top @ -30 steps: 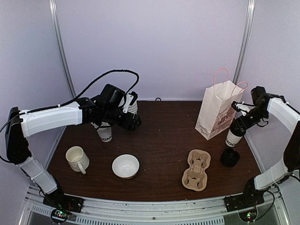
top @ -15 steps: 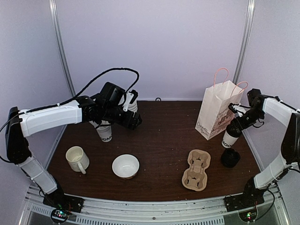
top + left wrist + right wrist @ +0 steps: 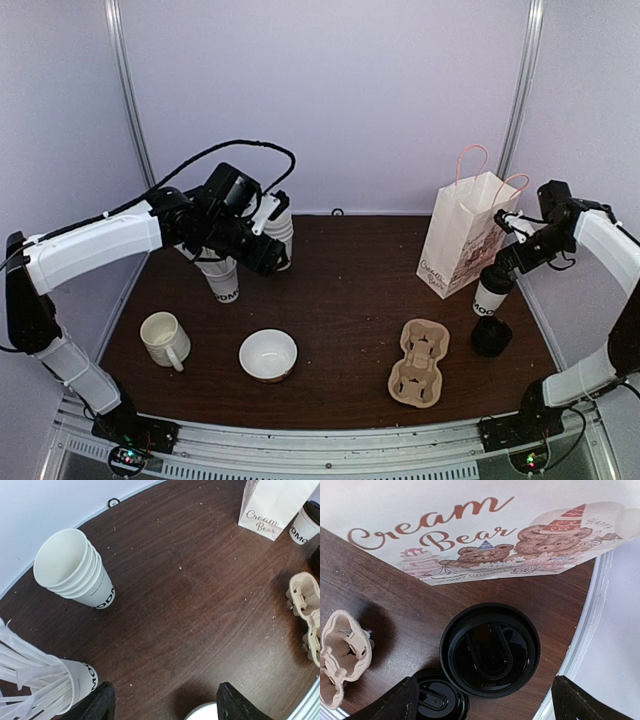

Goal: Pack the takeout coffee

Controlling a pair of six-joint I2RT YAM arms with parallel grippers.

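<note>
Takeout coffee cup (image 3: 489,300) at frame right, white paper, black plastic lid, looks light, crushable, so pinch gently under lid; right gripper (image 3: 485,690) gapes empty above.

dark wooden table (image 3: 350,270) carries mug (image 3: 163,338), bowl (image 3: 268,354), cup carrier (image 3: 420,362), paper bag (image 3: 466,235) (standing upright).

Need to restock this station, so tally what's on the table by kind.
Black-lidded paper cup: 1
Lettered paper cup of wrapped straws: 1
Stack of lidless paper cups: 1
Stack of black cup lids: 1
Handled mug: 1
White bowl: 1
Cardboard cup carrier: 1
Paper bag: 1
Total: 8
</note>
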